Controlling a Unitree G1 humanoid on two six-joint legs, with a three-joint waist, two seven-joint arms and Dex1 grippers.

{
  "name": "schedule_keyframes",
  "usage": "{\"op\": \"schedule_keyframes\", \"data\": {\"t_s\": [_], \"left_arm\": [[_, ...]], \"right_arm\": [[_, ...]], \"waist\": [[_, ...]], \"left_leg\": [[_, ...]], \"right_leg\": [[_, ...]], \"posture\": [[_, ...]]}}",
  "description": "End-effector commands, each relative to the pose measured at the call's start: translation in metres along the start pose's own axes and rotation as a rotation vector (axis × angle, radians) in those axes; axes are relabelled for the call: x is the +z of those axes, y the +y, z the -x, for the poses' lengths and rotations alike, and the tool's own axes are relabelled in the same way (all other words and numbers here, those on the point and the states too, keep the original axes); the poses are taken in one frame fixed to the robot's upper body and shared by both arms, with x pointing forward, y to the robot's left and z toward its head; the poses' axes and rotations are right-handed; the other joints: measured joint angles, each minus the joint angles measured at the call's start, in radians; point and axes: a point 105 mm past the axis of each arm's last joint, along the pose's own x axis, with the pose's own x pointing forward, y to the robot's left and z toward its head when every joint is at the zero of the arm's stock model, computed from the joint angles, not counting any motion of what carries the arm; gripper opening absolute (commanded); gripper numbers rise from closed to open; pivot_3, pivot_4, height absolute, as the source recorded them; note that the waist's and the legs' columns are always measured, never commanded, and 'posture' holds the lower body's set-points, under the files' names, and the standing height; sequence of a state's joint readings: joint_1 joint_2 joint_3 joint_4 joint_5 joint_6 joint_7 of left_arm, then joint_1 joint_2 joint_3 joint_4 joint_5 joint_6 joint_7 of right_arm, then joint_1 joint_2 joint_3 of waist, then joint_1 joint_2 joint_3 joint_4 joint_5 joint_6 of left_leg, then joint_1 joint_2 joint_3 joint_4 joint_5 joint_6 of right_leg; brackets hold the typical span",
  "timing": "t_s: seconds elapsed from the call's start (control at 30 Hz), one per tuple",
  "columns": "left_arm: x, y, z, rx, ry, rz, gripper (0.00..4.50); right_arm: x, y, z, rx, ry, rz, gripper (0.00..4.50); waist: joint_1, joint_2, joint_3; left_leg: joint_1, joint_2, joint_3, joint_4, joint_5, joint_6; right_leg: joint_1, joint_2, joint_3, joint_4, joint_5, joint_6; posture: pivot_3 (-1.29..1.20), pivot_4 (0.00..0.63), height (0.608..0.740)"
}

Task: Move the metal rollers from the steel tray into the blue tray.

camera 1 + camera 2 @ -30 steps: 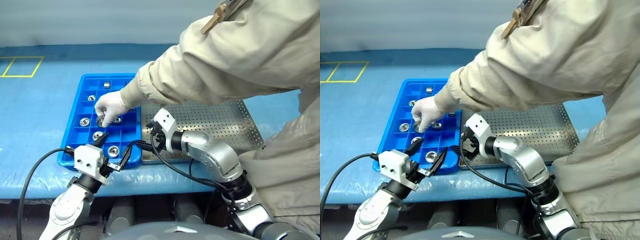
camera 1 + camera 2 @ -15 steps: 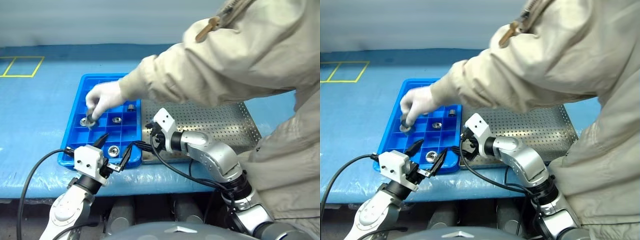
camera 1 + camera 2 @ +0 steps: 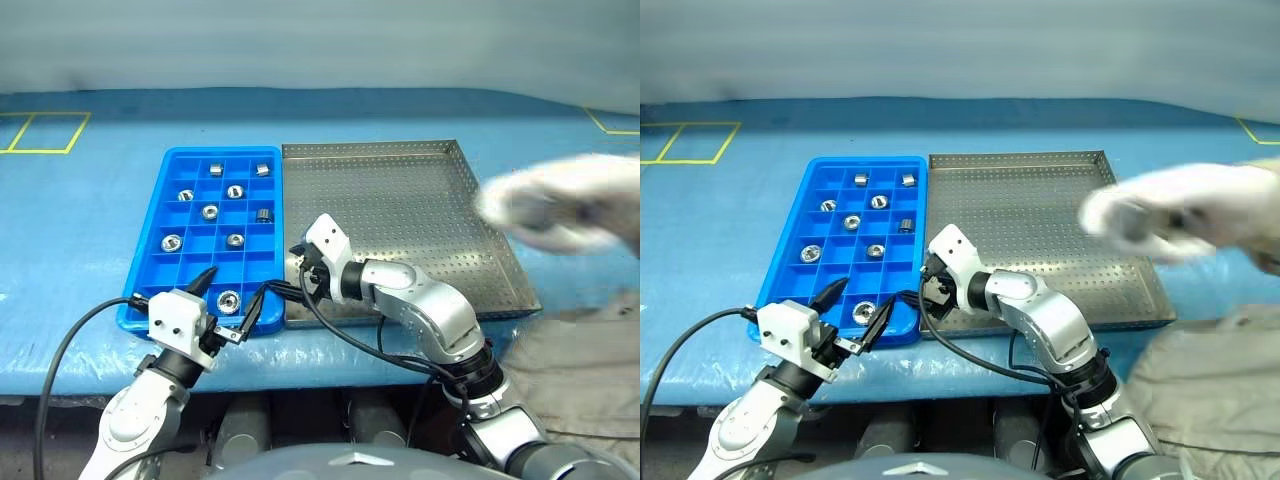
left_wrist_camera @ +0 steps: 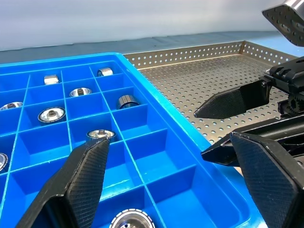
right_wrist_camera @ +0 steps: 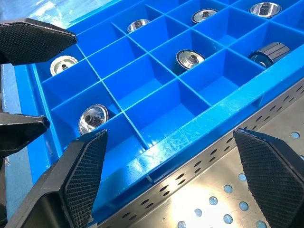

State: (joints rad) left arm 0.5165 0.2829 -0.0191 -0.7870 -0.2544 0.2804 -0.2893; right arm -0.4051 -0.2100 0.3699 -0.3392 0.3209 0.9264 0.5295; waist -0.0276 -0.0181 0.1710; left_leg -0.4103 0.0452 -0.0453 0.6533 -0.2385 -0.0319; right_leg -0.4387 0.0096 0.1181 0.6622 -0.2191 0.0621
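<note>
left eye view: metal rollers (image 3: 209, 211) sit in blue tray (image 3: 150, 282) compartments, centre-left; steel tray (image 3: 400, 200) beside it. left gripper (image 3: 231, 301) and right gripper (image 3: 298, 270) both spread, holding nothing.

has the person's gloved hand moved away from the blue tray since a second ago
Yes. The gloved hand has left the blue tray and now hovers past the steel tray far edge, on the robot's right.
</note>
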Motion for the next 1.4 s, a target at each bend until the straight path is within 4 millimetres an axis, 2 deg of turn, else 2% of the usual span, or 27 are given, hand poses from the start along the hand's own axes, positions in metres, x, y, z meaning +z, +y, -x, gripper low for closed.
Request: {"op": "schedule_keyframes", "data": {"t_s": [0.03, 1.4], "left_arm": [[0.0067, -0.0024, -0.0002, -0.02, -0.027, -0.007, 4.5], [0.0079, -0.003, -0.0057, -0.04, -0.037, -0.01, 4.5]], "right_arm": [[0.011, 0.0044, 0.0017, 0.018, -0.044, 0.025, 4.47], [0.0119, 0.0, 0.0067, -0.027, -0.063, 0.032, 4.47]], "waist": [[0.0, 0.0, 0.0], [-0.009, 0.0, 0.0]], "left_leg": [[0.0, 0.0, 0.0, 0.0, 0.0, 0.0], [0.0, 0.0, 0.0, 0.001, 0.0, 0.0]], "right_leg": [[0.0, 0.0, 0.0, 0.0, 0.0, 0.0], [0.001, 0.0, 0.0, 0.0, 0.0, 0.0]], "posture": [[0.11, 0.15, 0.74], [0.08, 0.15, 0.74]]}}
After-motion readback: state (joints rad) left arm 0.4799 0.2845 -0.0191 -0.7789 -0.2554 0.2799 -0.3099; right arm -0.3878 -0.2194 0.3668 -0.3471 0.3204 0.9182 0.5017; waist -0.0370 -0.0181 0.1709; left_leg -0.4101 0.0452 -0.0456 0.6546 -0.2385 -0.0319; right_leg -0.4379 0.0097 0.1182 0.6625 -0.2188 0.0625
